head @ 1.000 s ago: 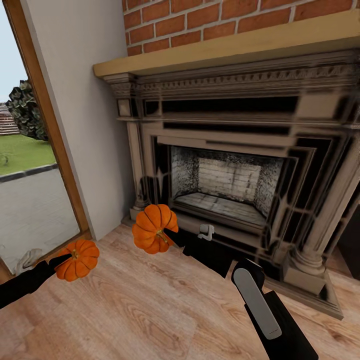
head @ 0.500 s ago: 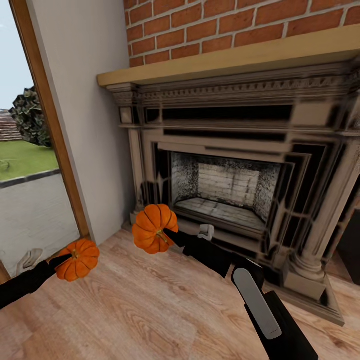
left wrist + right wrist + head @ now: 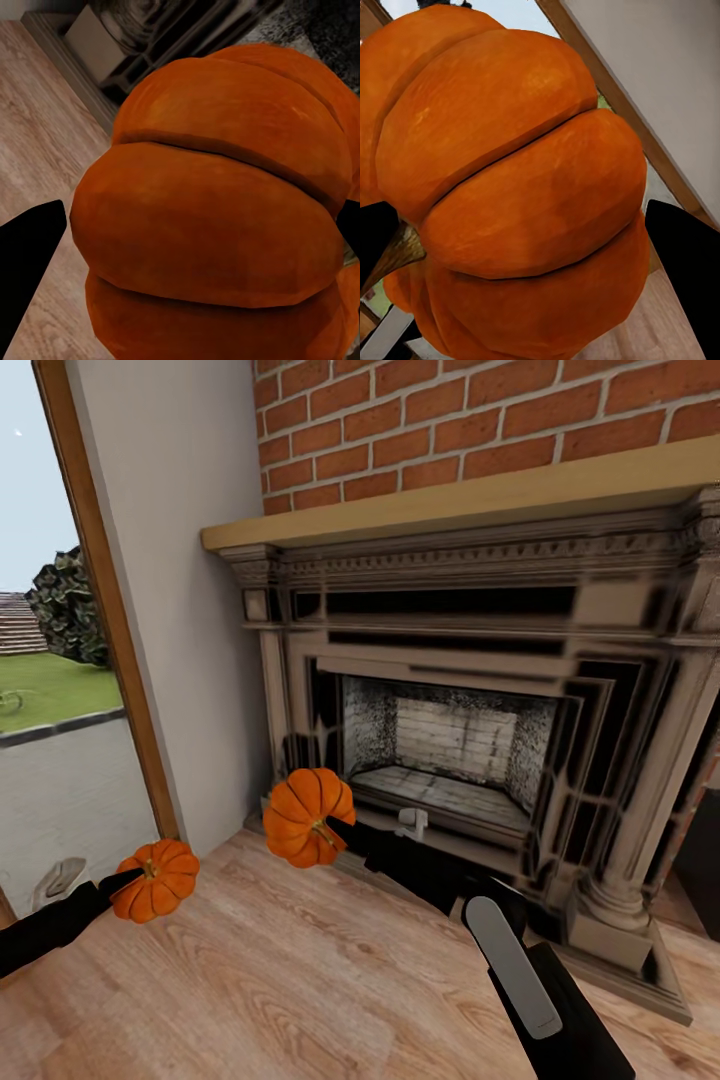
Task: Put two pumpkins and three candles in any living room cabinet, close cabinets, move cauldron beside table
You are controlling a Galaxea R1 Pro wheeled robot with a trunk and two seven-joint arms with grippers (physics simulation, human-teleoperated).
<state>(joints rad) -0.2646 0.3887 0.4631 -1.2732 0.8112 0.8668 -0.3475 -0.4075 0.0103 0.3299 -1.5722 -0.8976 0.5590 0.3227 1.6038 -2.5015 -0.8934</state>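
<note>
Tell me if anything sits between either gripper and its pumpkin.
Nothing does: the left gripper is shut on the left pumpkin and the right gripper on the right pumpkin.

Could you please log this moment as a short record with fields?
left gripper: shut on left pumpkin, held above the wood floor
right gripper: shut on right pumpkin, held in front of the fireplace
setting: brick wall, mantel shelf, window
cabinet: not seen here
</note>
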